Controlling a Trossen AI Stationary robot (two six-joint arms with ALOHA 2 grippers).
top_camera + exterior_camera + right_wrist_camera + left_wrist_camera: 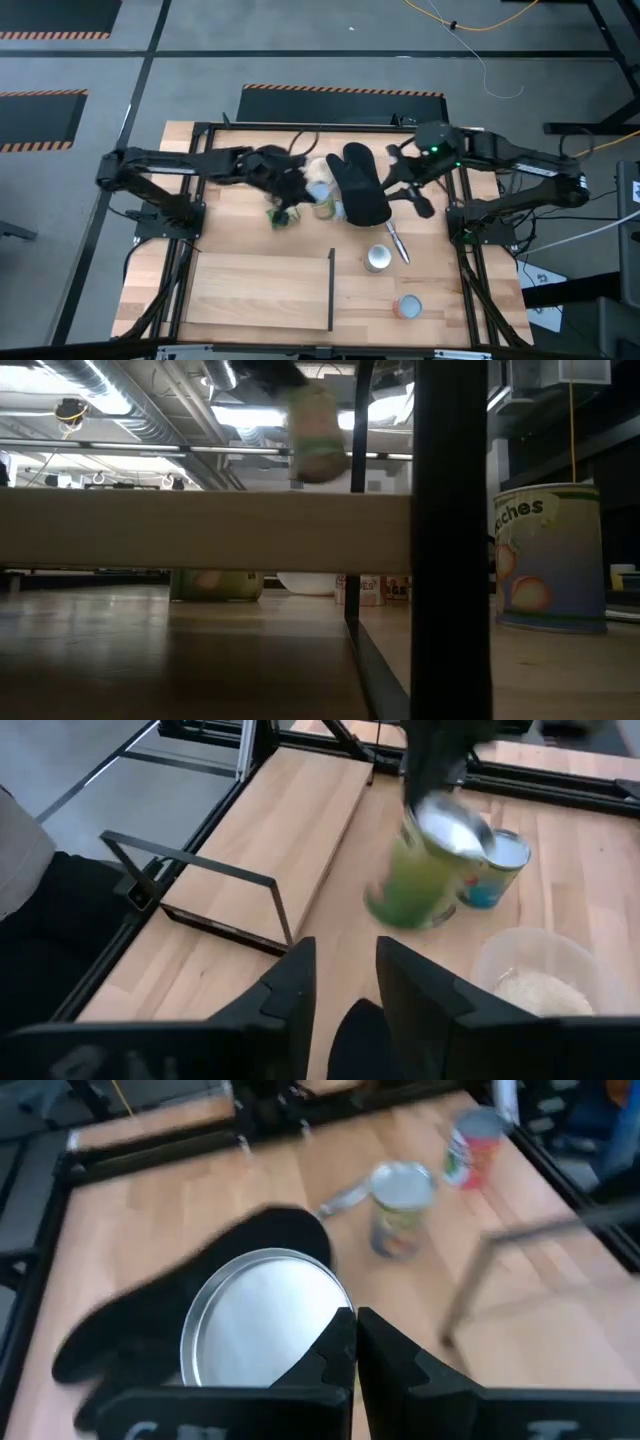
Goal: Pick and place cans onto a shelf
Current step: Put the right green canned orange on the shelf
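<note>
Our left gripper [283,207] hangs above the table's middle, its fingers pressed together over the rim of a green-labelled tin can with a silvery lid [425,870], which it carries tilted clear of the wood. Just beside that can stands a pale-blue can with a white top [492,870], and near it a shallow clear bowl of beige grains [535,975]. Our right gripper [412,192] hovers over the black oven mitt [362,185], fingers partly apart and holding nothing. Farther toward the front edge we see a silver-topped can [377,259] and a red-labelled can [407,306], both right of the flat light-wood shelf panel [260,290].
</note>
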